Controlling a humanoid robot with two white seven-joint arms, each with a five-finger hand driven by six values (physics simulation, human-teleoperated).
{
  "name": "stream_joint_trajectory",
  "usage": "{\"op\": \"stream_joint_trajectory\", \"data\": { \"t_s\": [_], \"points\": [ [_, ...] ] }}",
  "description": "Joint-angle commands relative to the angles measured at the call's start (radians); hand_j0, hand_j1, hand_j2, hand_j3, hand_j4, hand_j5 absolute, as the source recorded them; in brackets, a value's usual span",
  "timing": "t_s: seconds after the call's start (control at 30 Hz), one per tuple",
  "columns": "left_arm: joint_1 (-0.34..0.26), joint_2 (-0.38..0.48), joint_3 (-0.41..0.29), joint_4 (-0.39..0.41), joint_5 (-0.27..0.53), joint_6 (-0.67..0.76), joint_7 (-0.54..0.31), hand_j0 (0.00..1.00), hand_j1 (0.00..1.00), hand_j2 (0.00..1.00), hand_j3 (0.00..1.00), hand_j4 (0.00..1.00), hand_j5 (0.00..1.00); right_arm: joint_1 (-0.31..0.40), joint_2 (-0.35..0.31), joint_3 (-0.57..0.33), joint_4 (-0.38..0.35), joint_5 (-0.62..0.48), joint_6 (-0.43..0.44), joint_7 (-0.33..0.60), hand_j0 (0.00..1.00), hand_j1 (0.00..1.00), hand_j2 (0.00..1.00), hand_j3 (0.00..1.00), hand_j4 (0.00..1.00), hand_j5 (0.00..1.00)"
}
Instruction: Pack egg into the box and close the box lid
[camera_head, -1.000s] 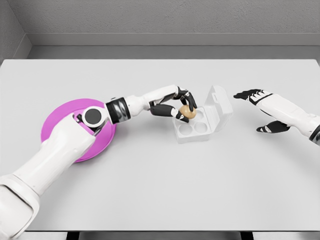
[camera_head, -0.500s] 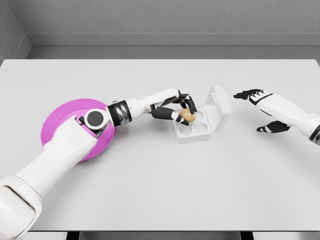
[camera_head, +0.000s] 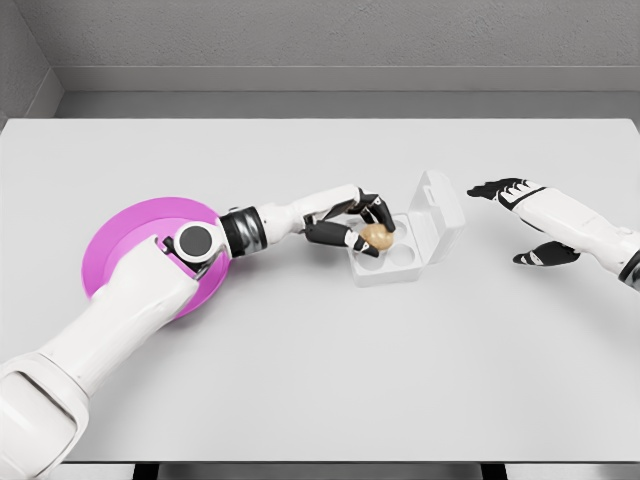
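The egg is pinched by the left hand over the egg box, its far-left cup directly underneath. The lid is propped upright, nearer the spread right hand.

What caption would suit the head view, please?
Left hand lowers egg into open box; right hand waits open.

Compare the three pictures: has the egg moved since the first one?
Yes. The egg, held in the left hand, has sunk lower against the box, which stayed put, and now sits down at a cup.
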Motion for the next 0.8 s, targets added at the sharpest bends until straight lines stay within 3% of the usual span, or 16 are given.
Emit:
{"op": "stream_joint_trajectory", "data": {
  "t_s": [0.0, 0.33, 0.63, 0.77],
  "points": [
    [0.000, 0.002, 0.001, -0.001, -0.003, 0.001, 0.000, 0.54, 0.54, 0.54, 0.54, 0.54, 0.54, 0.000, -0.001, 0.000, 0.000, -0.006, 0.002, 0.000, 1.00, 1.00, 1.00, 1.00, 1.00, 1.00],
    [-0.011, 0.002, 0.007, 0.016, -0.005, 0.001, 0.002, 0.55, 0.55, 0.55, 0.55, 0.55, 0.55, 0.000, -0.001, 0.000, 0.000, -0.006, 0.000, 0.000, 1.00, 1.00, 1.00, 1.00, 1.00, 1.00],
    [-0.011, 0.002, 0.007, 0.025, -0.035, 0.001, 0.003, 0.82, 0.82, 0.82, 0.82, 0.82, 0.82, 0.000, -0.001, 0.000, 0.000, -0.006, 0.000, 0.000, 1.00, 1.00, 1.00, 1.00, 1.00, 1.00],
    [-0.011, 0.003, 0.010, 0.022, -0.045, -0.005, 0.003, 0.87, 0.87, 0.87, 0.87, 0.87, 0.87, 0.000, -0.001, 0.000, 0.000, -0.006, 0.002, 0.000, 1.00, 1.00, 1.00, 1.00, 1.00, 1.00]
  ]
}}
